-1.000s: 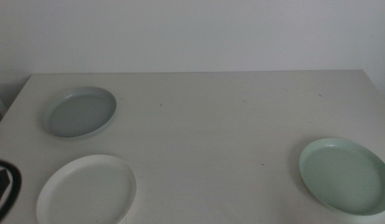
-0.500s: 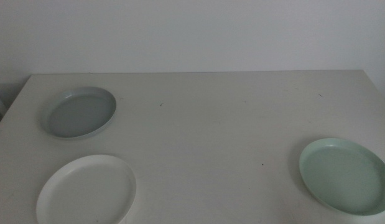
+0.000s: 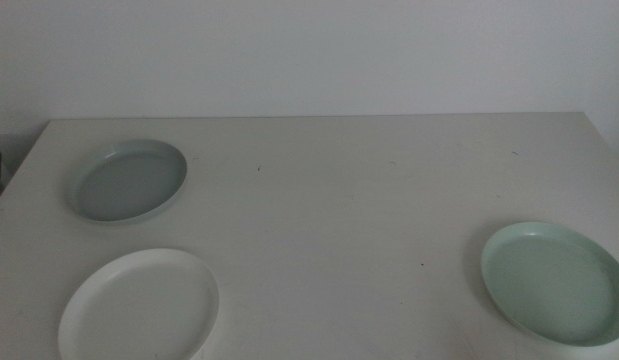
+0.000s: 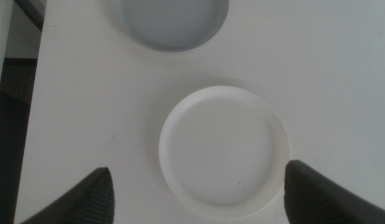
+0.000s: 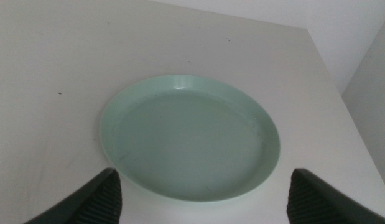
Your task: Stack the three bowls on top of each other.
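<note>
Bowls — white (image 3: 139, 306), grey-blue (image 3: 129, 180), mint (image 3: 555, 282) — unmoved; left gripper (image 4: 198, 186) now off middle view, both grippers (image 5: 201, 186) spread.

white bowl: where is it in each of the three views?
Middle view: white bowl at bottom left, in front of the grey-blue bowl.
Left wrist view: white bowl centred between the left end effector jaws, which stand wide apart.
Right wrist view: not in it; only the mint green bowl shows.
Shared landmark: the grey-blue bowl, beside the white one in both.
</note>
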Motion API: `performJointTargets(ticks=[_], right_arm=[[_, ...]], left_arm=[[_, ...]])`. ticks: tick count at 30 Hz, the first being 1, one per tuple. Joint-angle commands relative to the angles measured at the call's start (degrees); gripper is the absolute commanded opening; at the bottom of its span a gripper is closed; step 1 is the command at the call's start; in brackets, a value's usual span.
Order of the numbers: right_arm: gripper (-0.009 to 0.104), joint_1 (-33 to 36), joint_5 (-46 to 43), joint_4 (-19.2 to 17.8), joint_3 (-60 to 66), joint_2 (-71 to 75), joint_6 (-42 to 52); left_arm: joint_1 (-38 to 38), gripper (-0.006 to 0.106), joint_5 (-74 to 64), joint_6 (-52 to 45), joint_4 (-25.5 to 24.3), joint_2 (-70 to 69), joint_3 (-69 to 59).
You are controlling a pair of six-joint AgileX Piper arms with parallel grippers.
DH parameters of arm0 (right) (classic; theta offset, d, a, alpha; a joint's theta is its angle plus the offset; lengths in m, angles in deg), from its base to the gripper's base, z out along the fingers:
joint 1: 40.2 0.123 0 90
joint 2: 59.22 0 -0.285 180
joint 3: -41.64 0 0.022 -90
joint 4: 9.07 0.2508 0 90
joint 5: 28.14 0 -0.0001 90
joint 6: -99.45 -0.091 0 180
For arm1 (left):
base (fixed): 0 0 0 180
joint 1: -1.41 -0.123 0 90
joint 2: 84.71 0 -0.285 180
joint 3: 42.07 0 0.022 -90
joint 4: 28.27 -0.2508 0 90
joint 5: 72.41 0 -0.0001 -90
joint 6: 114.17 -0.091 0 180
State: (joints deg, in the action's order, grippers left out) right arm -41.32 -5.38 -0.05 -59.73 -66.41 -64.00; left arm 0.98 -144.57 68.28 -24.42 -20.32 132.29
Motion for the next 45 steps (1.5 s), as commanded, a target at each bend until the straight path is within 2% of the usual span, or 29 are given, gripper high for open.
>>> performJointTargets(ticks=[1, 10, 21, 32, 45], right_arm=[[0.069, -0.4, -4.4, -0.2, -0.1, 1.5, 0.6], [0.069, -0.4, -4.4, -0.2, -0.1, 1.5, 0.6], [0.069, -0.4, -4.4, -0.2, -0.1, 1.5, 0.6], [0.069, -0.4, -4.4, -0.2, -0.1, 1.5, 0.6], [0.069, -0.4, -4.4, -0.2, -0.1, 1.5, 0.6]], left_arm=[[-0.1, 0.105, -2.8, 0.6, -0.2, 0.0, 1.5], [-0.1, 0.105, -2.1, -2.5, -1.7, 2.9, -2.1], [-0.1, 0.105, 10.6, -5.7, -1.6, 9.5, -15.0], [-0.3, 0.105, 16.2, -11.2, -1.1, 22.3, -15.2], [-0.3, 0.105, 20.1, -11.5, -0.1, 31.2, -15.2]])
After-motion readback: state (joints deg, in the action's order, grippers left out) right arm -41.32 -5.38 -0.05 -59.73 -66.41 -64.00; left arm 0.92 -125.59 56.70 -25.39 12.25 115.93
